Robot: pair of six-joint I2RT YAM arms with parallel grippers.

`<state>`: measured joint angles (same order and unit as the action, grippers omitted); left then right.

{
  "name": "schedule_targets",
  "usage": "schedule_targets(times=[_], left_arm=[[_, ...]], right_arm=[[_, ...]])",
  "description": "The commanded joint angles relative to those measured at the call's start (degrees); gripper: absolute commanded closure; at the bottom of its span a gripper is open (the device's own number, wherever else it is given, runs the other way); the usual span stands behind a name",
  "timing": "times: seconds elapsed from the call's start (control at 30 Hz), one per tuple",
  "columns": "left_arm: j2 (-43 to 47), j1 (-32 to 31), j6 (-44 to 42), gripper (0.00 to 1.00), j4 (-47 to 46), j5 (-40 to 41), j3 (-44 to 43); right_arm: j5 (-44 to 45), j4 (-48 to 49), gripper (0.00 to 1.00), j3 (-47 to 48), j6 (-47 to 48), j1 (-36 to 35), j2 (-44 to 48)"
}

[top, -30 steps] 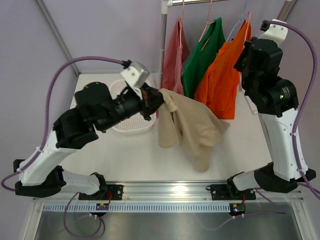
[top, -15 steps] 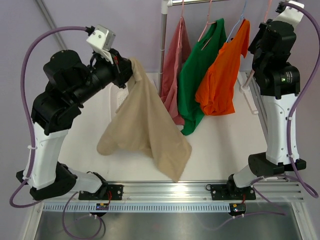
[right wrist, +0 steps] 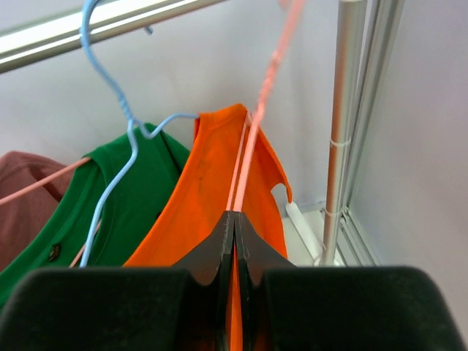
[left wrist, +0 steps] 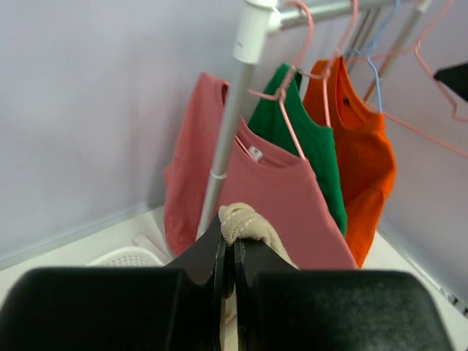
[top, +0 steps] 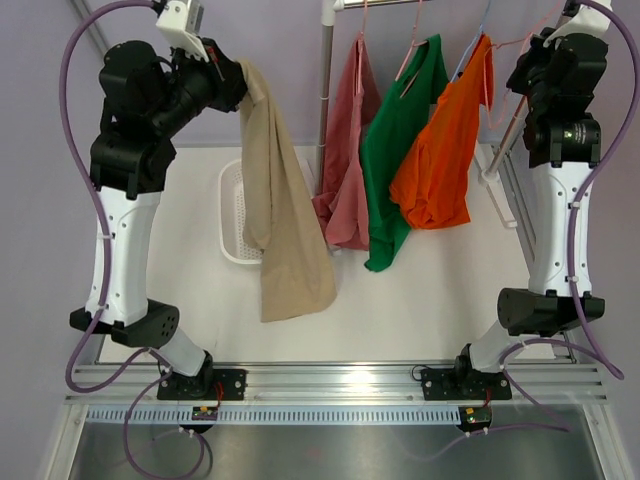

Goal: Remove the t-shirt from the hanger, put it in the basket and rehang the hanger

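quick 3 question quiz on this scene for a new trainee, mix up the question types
1. What do the left jaws hold?
2. True or false: the right jaws are shut on a pink hanger.
3. How many shirts hang on the rail? A two, B three, C four.

Key:
1. The beige t-shirt, held up high and hanging down.
2. True.
3. B: pink, green and orange.
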<state>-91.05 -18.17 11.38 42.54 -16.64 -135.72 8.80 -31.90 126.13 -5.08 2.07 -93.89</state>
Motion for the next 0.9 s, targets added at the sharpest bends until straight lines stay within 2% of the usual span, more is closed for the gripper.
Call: schedule_targets(times=[0.0, 0.13, 0.27, 0.47, 0.57, 0.67, 0.8, 0.87], left_arm=[[0.17, 4.1, 6.98, 1.0, -16.75, -5.32, -1.74], [-1.85, 9.55, 12.87, 1.0, -25.3, -7.87, -1.56], [-2.73, 11.4, 17.44, 1.0, -30.85, -8.76, -2.79], [-1.15, 12.28, 15.96, 1.0, -34.19, -5.16, -2.62], [-2.38, 13.86, 15.61, 1.0, -34.54, -2.96, -2.18], [-5.19, 15.71, 16.39, 1.0, -36.91, -2.69, -2.0], [-10.46, 18.08, 19.2, 1.0, -37.45, -3.65, -10.06], [-9.6, 19.39, 19.21, 1.0, -38.58, -3.4, -9.04]], right_arm=[[-10.45, 8.34, 1.0, 0.34, -1.77, 3.9, -1.56], [-12.31, 9.75, 1.0, 1.4, -1.51, 4.7, -3.41], [-12.4, 11.59, 1.0, 1.23, -0.37, 4.79, -3.41], [-13.54, 9.76, 1.0, 0.0, -1.07, 4.7, -1.57], [-13.8, 8.79, 1.0, -3.68, -1.95, 4.7, 1.41], [-13.81, 11.24, 1.0, -11.58, -3.79, 4.7, 6.41], [-14.42, 14.32, 1.0, -20.81, -5.2, 4.7, 11.18], [-14.86, 13.97, 1.0, -21.62, -4.94, 4.7, 12.32]])
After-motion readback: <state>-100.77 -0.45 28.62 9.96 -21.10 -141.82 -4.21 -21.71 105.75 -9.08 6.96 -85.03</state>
